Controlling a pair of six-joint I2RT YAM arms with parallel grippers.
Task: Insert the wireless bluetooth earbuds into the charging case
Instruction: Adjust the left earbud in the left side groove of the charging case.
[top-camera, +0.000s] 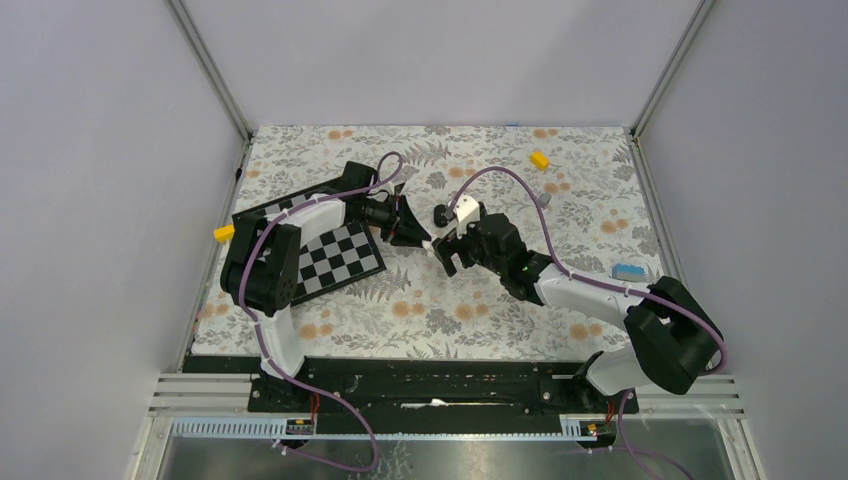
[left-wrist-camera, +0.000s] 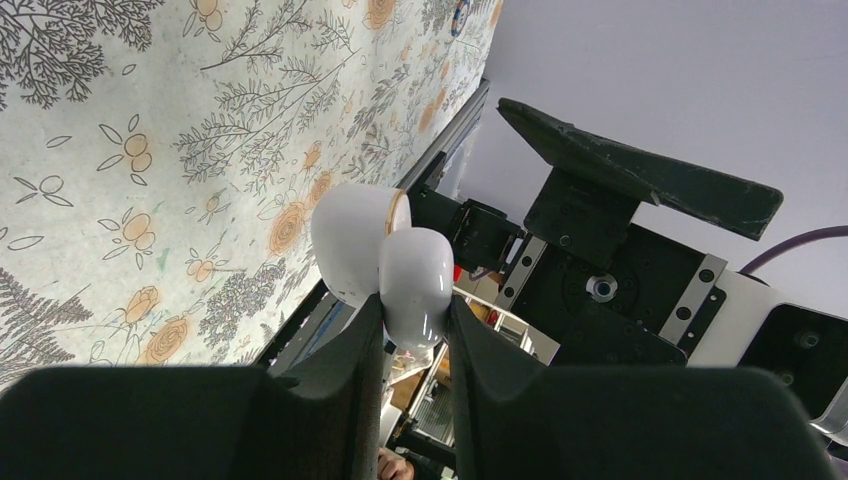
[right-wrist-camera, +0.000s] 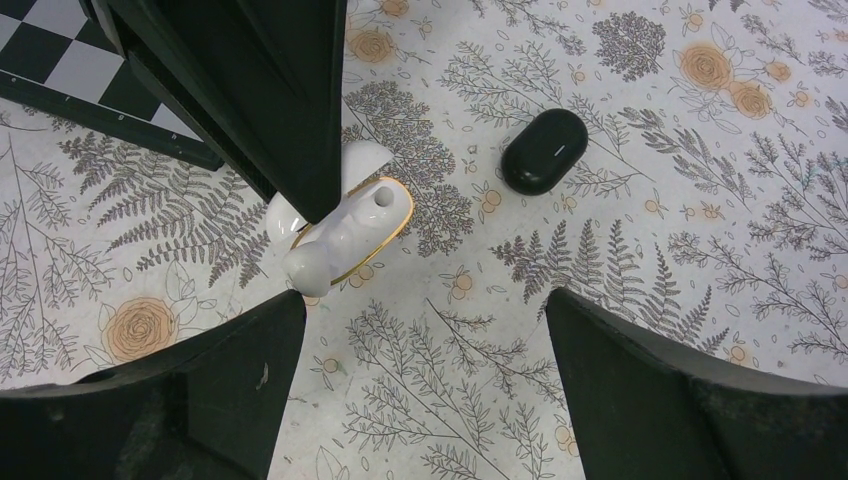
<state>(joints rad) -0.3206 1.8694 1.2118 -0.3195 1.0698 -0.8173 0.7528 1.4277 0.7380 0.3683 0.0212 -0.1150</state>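
Charging case (right-wrist-camera: 345, 235), white with a gold rim around one half, hangs hinged open near the middle of the bench (top-camera: 480, 310), between the two arms. The left tool (left-wrist-camera: 415, 305) is closed on it: its two dark fingers (left-wrist-camera: 340, 360) press the smooth rounded half from either side, while the gold-rimmed half juts out past the fingertips. In the right wrist view a small round hole shows in the rimmed face, and white lobes stick out at both ends. Whether any of these is an earbud cannot be told, but the case hangs well clear of the bench.

The right tool (right-wrist-camera: 425, 300) faces the case from the other side with its jaws spread wide and nothing between them. The case lies just beyond its left fingertip.

A black oval pod (right-wrist-camera: 545, 150) lies on the floral cloth near the case, apart from it and from both tools. A checkerboard (top-camera: 340, 258) lies under the left arm. A yellow block (top-camera: 540, 159) sits well away toward the far right corner, another yellow block (top-camera: 224, 232) at the left edge, and a small blue thing (top-camera: 628, 270) near the right edge.
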